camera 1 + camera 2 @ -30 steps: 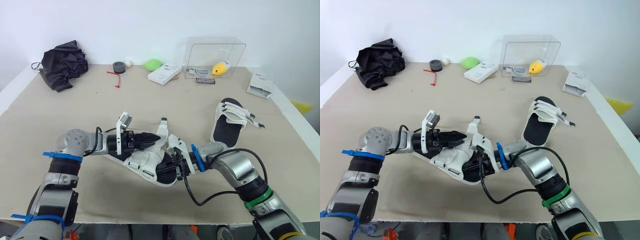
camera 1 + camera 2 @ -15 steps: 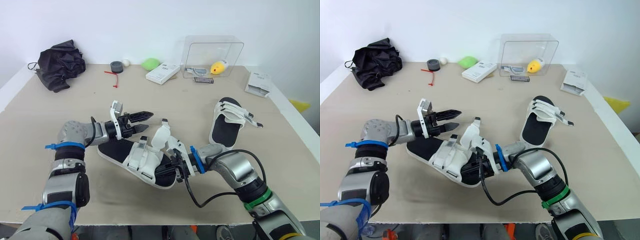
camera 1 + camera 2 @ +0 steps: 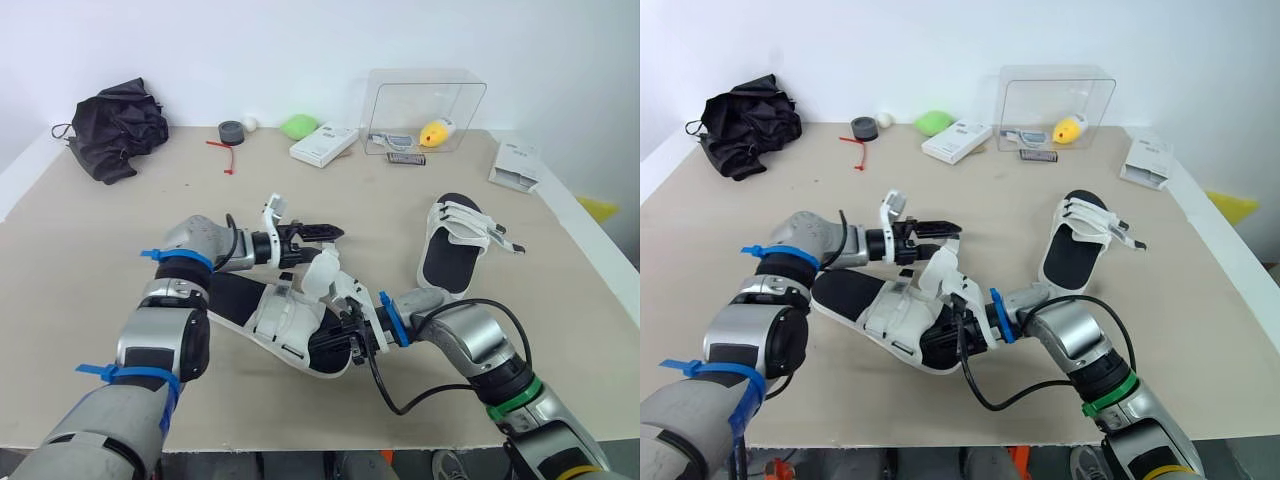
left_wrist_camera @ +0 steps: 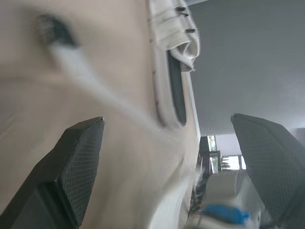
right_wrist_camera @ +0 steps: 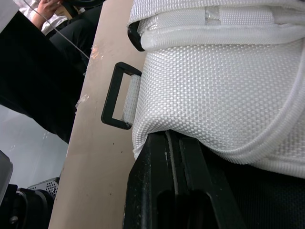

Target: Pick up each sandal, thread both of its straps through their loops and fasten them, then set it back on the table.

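Note:
A sandal (image 3: 275, 318) with a black sole and white straps lies at the table's near middle. My right gripper (image 3: 346, 338) is shut on its near-right edge, and the right wrist view shows white webbing (image 5: 209, 95) and a black loop (image 5: 119, 102) close up. One white strap (image 3: 325, 272) sticks up loose. At that strap my left gripper (image 3: 325, 240) hovers open with the strap between its fingers (image 4: 71, 167), pointing right. A second sandal (image 3: 456, 245) lies flat to the right, apart from both grippers.
Along the far edge sit a black cloth bundle (image 3: 120, 125), a tape roll (image 3: 233, 131), a green lump (image 3: 300, 127), a white box (image 3: 328, 145) and a clear box (image 3: 425, 105). A white carton (image 3: 517, 165) lies at the far right.
My left gripper came off the sandal and moved right to the raised strap. The right gripper kept its hold and the sandal shifted slightly.

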Available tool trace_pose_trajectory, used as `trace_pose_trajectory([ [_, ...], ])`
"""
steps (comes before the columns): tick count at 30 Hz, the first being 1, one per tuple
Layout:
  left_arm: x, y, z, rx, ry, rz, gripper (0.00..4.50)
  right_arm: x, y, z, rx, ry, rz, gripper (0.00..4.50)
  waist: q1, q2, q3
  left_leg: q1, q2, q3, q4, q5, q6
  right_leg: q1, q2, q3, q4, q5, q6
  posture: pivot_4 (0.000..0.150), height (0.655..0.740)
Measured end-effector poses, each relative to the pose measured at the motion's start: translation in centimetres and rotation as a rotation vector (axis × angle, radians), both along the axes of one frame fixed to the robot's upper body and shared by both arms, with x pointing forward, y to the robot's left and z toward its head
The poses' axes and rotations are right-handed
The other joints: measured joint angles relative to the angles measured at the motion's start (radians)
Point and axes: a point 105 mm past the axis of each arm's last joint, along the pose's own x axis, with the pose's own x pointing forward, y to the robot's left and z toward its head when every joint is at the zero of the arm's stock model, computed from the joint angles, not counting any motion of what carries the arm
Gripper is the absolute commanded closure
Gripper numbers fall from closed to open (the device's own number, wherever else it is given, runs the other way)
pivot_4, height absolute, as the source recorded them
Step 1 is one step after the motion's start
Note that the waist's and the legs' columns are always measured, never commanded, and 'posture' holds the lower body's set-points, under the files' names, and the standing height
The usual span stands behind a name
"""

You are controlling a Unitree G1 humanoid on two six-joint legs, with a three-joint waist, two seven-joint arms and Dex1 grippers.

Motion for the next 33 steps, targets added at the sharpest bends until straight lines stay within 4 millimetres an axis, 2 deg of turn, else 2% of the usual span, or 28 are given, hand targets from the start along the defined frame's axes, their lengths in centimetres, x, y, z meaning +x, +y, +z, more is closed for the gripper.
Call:
trace_pose_trajectory([
  [5,0.2,-1.1,-0.9,0.032,0.005,0.001,0.10,0.0,0.1,0.1,0.004,-0.003,-0.009,4.50,-0.003,0.000,0.000,-0.002,0.000,0.000,0.000,0.000,0.000,-0.002,0.001,0.000,0.000,0.000,0.000,0.150,0.7400],
  [6,0.3,-1.2,-1.0,0.038,-0.004,0.004,0.33,0.0,0.1,0.1,0.005,-0.002,-0.010,4.50,-0.003,0.000,0.000,-0.002,0.000,0.000,0.000,0.000,0.000,-0.002,0.001,0.000,0.000,0.000,0.000,0.150,0.7400],
  [9,0.5,-1.1,-1.3,0.051,-0.014,0.016,1.41,0.0,0.0,0.1,0.006,-0.001,-0.013,4.50,-0.003,0.000,0.000,-0.002,0.000,0.000,0.000,0.000,0.000,-0.002,0.001,0.000,0.000,0.000,0.000,0.150,0.7400],
  [13,0.7,-0.7,-1.4,0.050,-0.024,0.033,3.48,0.0,0.1,0.1,0.006,-0.001,-0.013,4.50,-0.003,0.000,0.000,-0.002,0.000,0.000,-0.001,0.000,0.000,-0.002,0.001,0.000,0.000,0.000,0.000,0.150,0.7400],
  [14,0.8,-0.5,-1.4,0.053,-0.027,0.037,3.75,0.0,0.1,0.1,0.006,-0.002,-0.013,4.50,-0.003,0.000,0.000,-0.002,0.000,0.000,-0.001,0.000,0.000,-0.002,0.001,0.000,0.000,0.000,0.000,0.150,0.7400],
  [15,0.9,-0.3,-1.3,0.049,-0.027,0.045,4.33,0.0,0.1,0.1,0.006,-0.002,-0.013,4.50,-0.003,0.000,0.000,-0.002,0.000,0.000,-0.001,0.000,0.000,-0.002,0.001,0.000,0.000,0.000,0.000,0.150,0.7400],
  [16,1.0,-0.1,-1.2,0.040,-0.029,0.054,4.47,0.0,0.1,0.1,0.006,-0.002,-0.013,4.50,-0.003,0.000,0.000,-0.002,0.000,0.000,-0.001,0.000,0.000,-0.003,0.001,0.000,0.000,0.000,0.000,0.150,0.7400],
  [21,1.8,1.3,0.8,-0.001,-0.055,0.094,4.47,-0.1,0.1,0.1,0.006,0.000,-0.009,4.50,-0.003,0.000,0.000,-0.003,0.000,0.000,-0.001,0.000,-0.001,-0.003,0.001,0.000,0.000,0.000,0.000,0.150,0.7400],
  [25,1.4,0.8,2.8,-0.042,-0.163,0.042,4.47,0.0,0.0,0.1,0.008,-0.003,-0.010,4.50,-0.003,0.001,0.002,-0.004,0.000,0.000,-0.001,0.002,-0.004,-0.004,0.000,0.000,0.000,0.000,0.000,0.150,0.7400],
  [28,-0.3,0.7,4.6,-0.109,-0.307,-0.037,4.47,0.1,0.1,0.2,0.011,-0.008,-0.010,4.50,-0.004,0.003,0.004,-0.004,0.001,0.000,-0.002,0.004,-0.007,-0.005,0.000,0.001,0.001,0.004,-0.006,0.150,0.7400],
  [33,-5.3,2.3,7.5,-0.189,-0.578,-0.152,4.47,-0.1,0.1,0.4,0.023,-0.007,-0.003,4.50,-0.002,0.004,0.005,-0.005,0.002,0.000,-0.002,0.005,-0.010,-0.006,0.000,0.001,0.001,0.004,-0.007,0.150,0.7400],
])
